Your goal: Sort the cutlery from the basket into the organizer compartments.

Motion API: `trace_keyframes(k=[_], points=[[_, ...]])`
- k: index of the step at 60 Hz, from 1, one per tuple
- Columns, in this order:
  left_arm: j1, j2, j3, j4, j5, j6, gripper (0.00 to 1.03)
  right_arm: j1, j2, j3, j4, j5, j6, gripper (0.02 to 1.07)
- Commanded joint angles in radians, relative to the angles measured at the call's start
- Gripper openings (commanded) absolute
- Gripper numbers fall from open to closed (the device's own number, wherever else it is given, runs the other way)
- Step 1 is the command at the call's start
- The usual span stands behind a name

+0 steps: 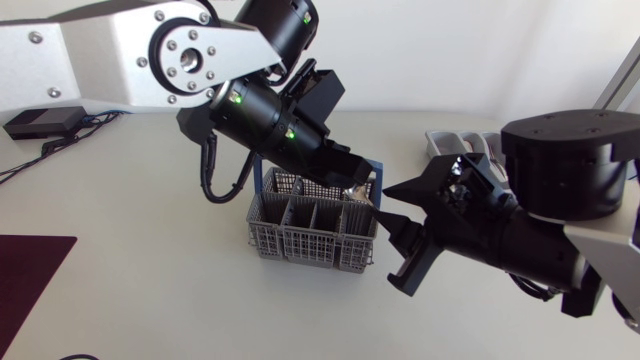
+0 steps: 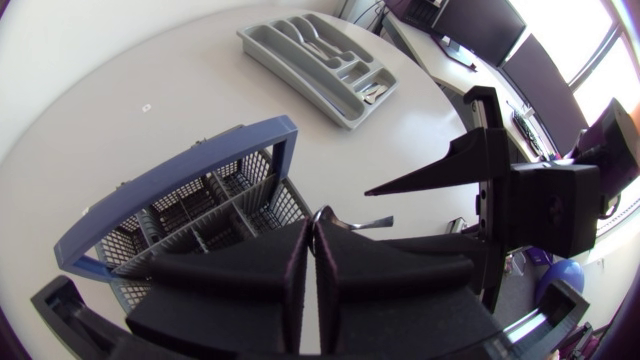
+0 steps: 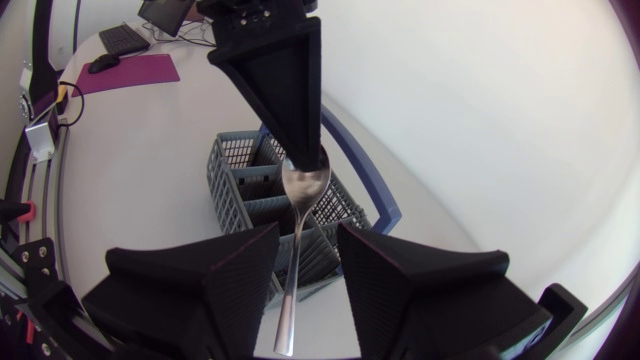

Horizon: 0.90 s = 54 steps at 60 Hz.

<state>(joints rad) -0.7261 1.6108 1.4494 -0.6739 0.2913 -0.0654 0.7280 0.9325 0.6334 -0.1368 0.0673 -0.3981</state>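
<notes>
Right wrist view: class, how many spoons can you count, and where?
1. The spoon hangs over the basket, bowl gripped by the left pincer, handle between the right pincer's open fingers. More may hide in the basket.

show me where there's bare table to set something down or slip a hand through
The widest bare table lies between the dark red mat and the basket. Another open strip runs between the basket and the organizer. It is crowded over the basket's right side, where the left gripper holds a spoon and the right gripper stands open around its handle.
</notes>
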Motion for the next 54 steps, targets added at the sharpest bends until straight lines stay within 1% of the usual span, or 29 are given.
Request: trace_keyframes(k=[1, 6, 20, 30, 33, 54], points=[[0.013, 0.015, 0.043, -0.009, 0.017, -0.033, 0.03, 0.013, 0.035, 0.026, 0.02, 0.022, -0.015, 0.38], [0.013, 0.015, 0.045, -0.009, 0.019, -0.034, 0.03, 0.014, 0.058, 0.032, 0.023, 0.025, -0.015, 0.3], [0.008, 0.014, 0.049, -0.012, 0.02, -0.034, 0.03, 0.019, 0.078, 0.048, 0.02, 0.028, -0.015, 0.29], [0.008, 0.014, 0.046, -0.012, 0.02, -0.034, 0.03, 0.025, 0.091, 0.057, 0.013, 0.028, -0.012, 0.12], [0.01, 0.014, 0.046, -0.012, 0.02, -0.034, 0.03, 0.027, 0.092, 0.057, 0.011, 0.028, -0.012, 0.09], [0.008, 0.006, 0.045, -0.01, 0.022, -0.031, 0.04, 0.044, 0.108, 0.058, -0.014, 0.025, -0.008, 0.08]])
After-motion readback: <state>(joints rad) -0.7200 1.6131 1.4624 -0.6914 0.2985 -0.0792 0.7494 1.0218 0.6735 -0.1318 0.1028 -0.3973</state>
